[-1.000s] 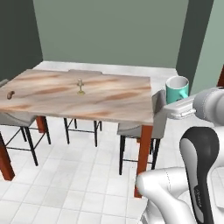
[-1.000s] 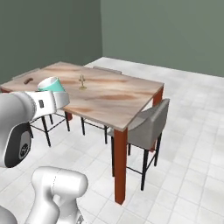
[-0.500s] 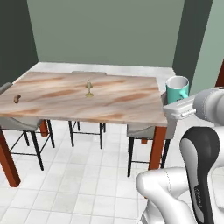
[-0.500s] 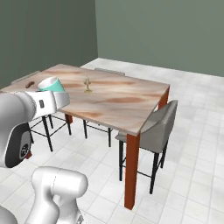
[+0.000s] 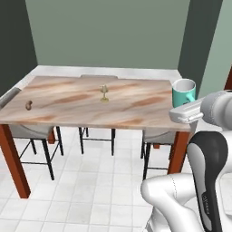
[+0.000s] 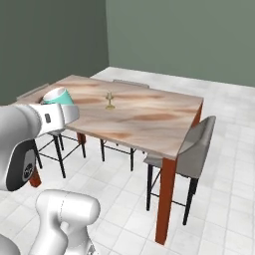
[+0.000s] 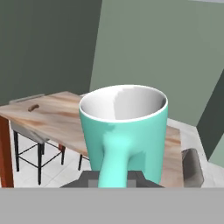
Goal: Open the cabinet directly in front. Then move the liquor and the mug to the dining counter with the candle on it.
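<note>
A teal mug (image 5: 183,92) with a white inside is held upright at the end of my arm, and my gripper (image 5: 185,106) is shut on it at its handle side. From the right base the mug (image 6: 57,95) and gripper (image 6: 60,107) hang over the near left corner of the dining counter (image 6: 144,119). The hand view has the mug (image 7: 124,131) close up above the gripper (image 7: 111,177), with the dining counter (image 7: 57,118) behind. The candle (image 5: 104,93) (image 6: 109,99) stands near the middle of the dining counter (image 5: 81,106). The cabinet and the liquor are out of view.
A small brown lumpy item (image 5: 29,105) (image 7: 33,106) lies near the counter's left end. Grey chairs (image 6: 196,149) (image 5: 27,131) are tucked along its sides. White tiled floor (image 5: 90,190) spreads in front, and green walls stand behind.
The whole picture has shifted: the base has driven, and the counter now faces the cameras more squarely. The mug stays in the shut gripper.
</note>
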